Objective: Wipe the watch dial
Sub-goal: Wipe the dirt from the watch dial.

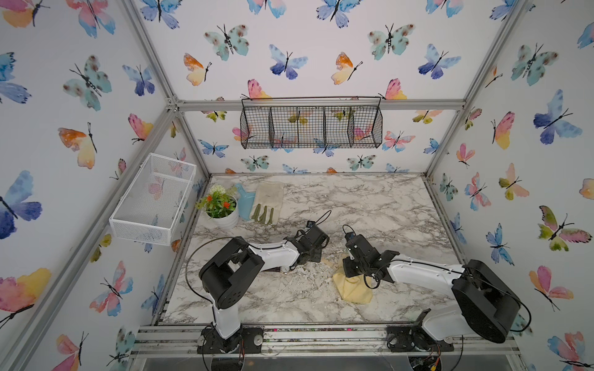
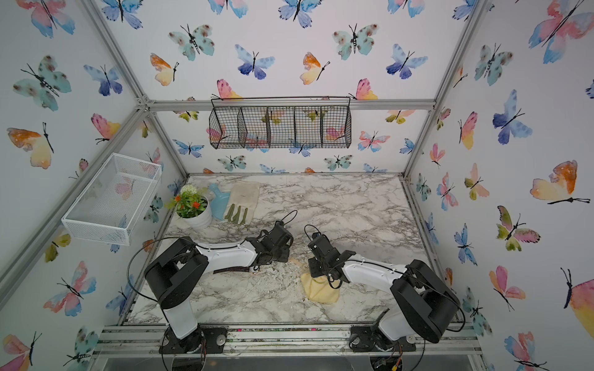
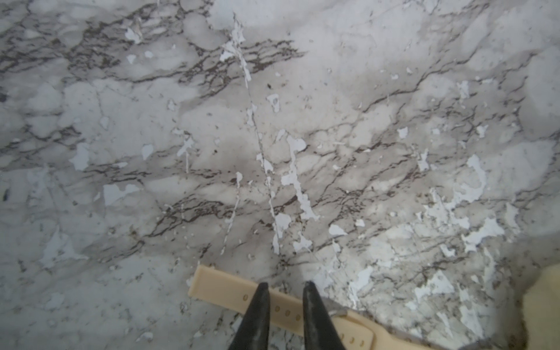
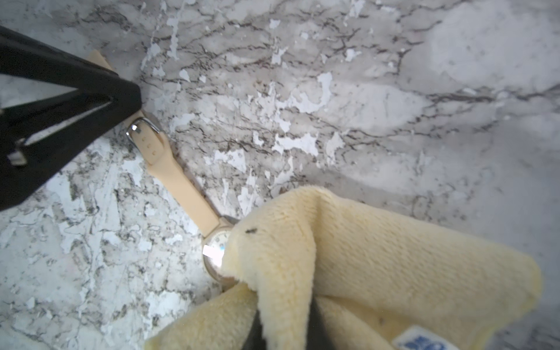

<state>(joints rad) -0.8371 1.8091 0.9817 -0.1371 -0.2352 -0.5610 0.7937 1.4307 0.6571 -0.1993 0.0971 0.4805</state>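
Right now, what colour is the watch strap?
Beige; the watch strap shows best in the right wrist view.

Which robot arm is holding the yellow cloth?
The right arm: its jaws pinch the yellow cloth over part of the watch dial. The left arm has its jaws at the beige strap instead.

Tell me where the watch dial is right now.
In the right wrist view the watch dial lies on the marble table, half under the edge of the yellow cloth; its beige strap runs away to the left gripper.
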